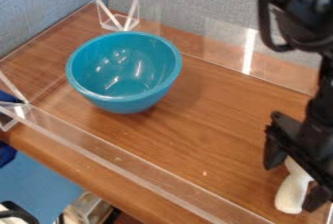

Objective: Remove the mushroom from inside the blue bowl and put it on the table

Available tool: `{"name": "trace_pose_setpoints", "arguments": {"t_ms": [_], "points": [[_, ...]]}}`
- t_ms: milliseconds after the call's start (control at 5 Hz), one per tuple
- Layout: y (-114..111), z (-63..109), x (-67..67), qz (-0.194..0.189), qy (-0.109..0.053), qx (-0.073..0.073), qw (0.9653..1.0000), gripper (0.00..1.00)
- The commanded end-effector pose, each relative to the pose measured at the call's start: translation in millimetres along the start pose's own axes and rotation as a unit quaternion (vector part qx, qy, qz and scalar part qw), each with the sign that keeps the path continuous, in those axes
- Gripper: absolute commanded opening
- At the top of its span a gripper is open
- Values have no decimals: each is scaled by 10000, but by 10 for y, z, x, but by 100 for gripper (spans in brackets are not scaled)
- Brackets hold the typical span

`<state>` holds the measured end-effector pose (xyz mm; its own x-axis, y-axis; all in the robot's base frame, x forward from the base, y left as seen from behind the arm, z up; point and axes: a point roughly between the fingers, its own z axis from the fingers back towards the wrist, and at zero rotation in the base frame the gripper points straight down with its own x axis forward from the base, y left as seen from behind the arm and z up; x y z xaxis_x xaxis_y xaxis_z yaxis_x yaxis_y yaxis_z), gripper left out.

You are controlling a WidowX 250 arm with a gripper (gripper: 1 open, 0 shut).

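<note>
The blue bowl [124, 69] stands on the table [208, 106] at the left, and nothing shows inside it. The cream-white mushroom [291, 195] lies on the wood at the lower right, close to the front edge. My gripper [297, 174] points down right over it, far from the bowl. Its black fingers [277, 148] are spread wide with the mushroom's top between them. Whether a finger touches the mushroom I cannot tell. The right finger is partly cut off by the picture's edge.
Low clear acrylic walls edge the table: one along the front [117, 142], one at the back [247, 48]. A clear acrylic bracket [120, 16] stands at the back left corner. Bare wood lies between the bowl and my gripper.
</note>
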<state>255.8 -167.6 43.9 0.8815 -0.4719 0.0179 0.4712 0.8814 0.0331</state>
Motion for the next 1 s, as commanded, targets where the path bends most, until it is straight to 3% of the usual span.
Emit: {"name": "trace_pose_setpoints", "arguments": {"t_ms": [0,400,600,800], "points": [[8,38,112,20,-238,-31,9997,100],[90,-60,62,191,-181,-1,9997,100],[164,-56,20,316,-205,53,9993,0],[279,15,-54,572,-291,162,9978,0]]}}
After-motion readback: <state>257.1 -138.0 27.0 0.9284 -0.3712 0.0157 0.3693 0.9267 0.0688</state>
